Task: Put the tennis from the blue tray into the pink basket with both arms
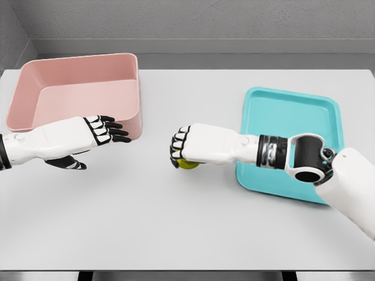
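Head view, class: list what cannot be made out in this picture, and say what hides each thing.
- Tennis ball: mostly covered by the right hand curled over it; only a yellow-green sliver shows.
- Blue tray: its near right corner is hidden behind the right forearm.
- Pink basket: part of its front wall is hidden by the left hand.
- Both arms: upper parts cut off by the picture's edges.
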